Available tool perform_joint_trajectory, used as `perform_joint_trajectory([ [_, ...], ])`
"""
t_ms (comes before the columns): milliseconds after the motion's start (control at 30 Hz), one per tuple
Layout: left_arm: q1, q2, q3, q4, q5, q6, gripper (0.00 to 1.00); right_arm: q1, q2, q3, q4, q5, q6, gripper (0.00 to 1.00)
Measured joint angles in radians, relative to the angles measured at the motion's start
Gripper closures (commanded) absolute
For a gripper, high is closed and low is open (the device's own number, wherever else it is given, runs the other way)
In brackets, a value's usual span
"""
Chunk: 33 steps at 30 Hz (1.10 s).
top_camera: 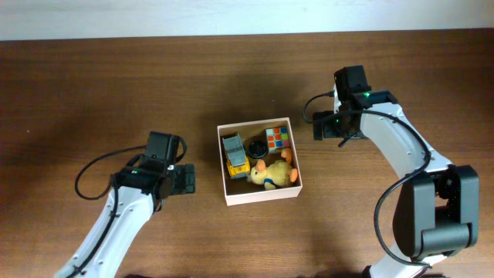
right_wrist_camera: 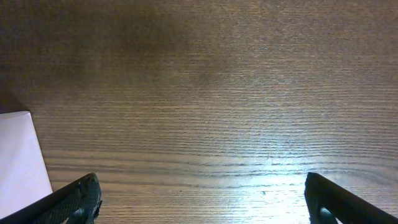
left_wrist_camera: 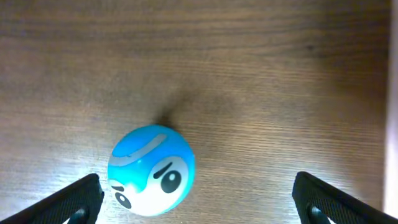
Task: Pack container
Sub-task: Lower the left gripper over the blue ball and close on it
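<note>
1. Dark wood-grain table (top_camera: 93, 93) fills the scene, with a pale wall strip along its far edge. All work takes place on this surface.
2. Left gripper (left_wrist_camera: 198, 199): jaws released and spread wide, one finger (left_wrist_camera: 78, 200) at each lower corner of the wrist view. It hangs low over the table, left of the container, and grasps nothing.
3. Blue-and-white ball (left_wrist_camera: 152, 169): it rests on the table between the spread fingers, closer to the left one and touching neither. The overhead view hides it under the wrist. Judgement: the wide opening is set to straddle the ball, so this is the approach to a pick, and the offset calls for centring before closing.
4. Container (top_camera: 260, 198): it sits at the table centre, between the two arms, open side up. It holds a yellow toy truck (top_camera: 235, 154), a black round item (top_camera: 255, 147), a colour cube (top_camera: 278, 139) and a yellow plush duck (top_camera: 274, 174). Judgement: packing is well advanced, and the free floor lies at the near side.
5. Right gripper (right_wrist_camera: 202, 199): jaws released, with only bare table between them. It stands just right of the container's far right corner (right_wrist_camera: 18, 155), apart from it. Judgement: it is parked clear of the left arm's delivery path.
</note>
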<state>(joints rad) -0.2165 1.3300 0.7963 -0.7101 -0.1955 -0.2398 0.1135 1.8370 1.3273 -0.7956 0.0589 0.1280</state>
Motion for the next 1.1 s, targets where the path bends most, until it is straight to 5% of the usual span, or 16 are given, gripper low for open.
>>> perform_joint_trajectory([
  [600,0.007,0.237,-0.002,0.065,-0.091,-0.097,0.00,0.000,0.000,0.000,0.000,0.000,0.000,0.01],
  [700,0.017,0.238,-0.002,0.063,-0.085,-0.099,0.07,0.000,0.000,0.000,0.000,0.000,0.000,0.01],
  [900,0.024,0.238,-0.002,0.056,-0.080,-0.109,0.36,0.000,0.000,0.000,0.000,0.000,0.000,0.01],
  [1100,0.023,0.238,-0.002,0.053,-0.074,-0.113,0.41,0.000,0.000,0.000,0.000,0.000,0.000,0.01],
])
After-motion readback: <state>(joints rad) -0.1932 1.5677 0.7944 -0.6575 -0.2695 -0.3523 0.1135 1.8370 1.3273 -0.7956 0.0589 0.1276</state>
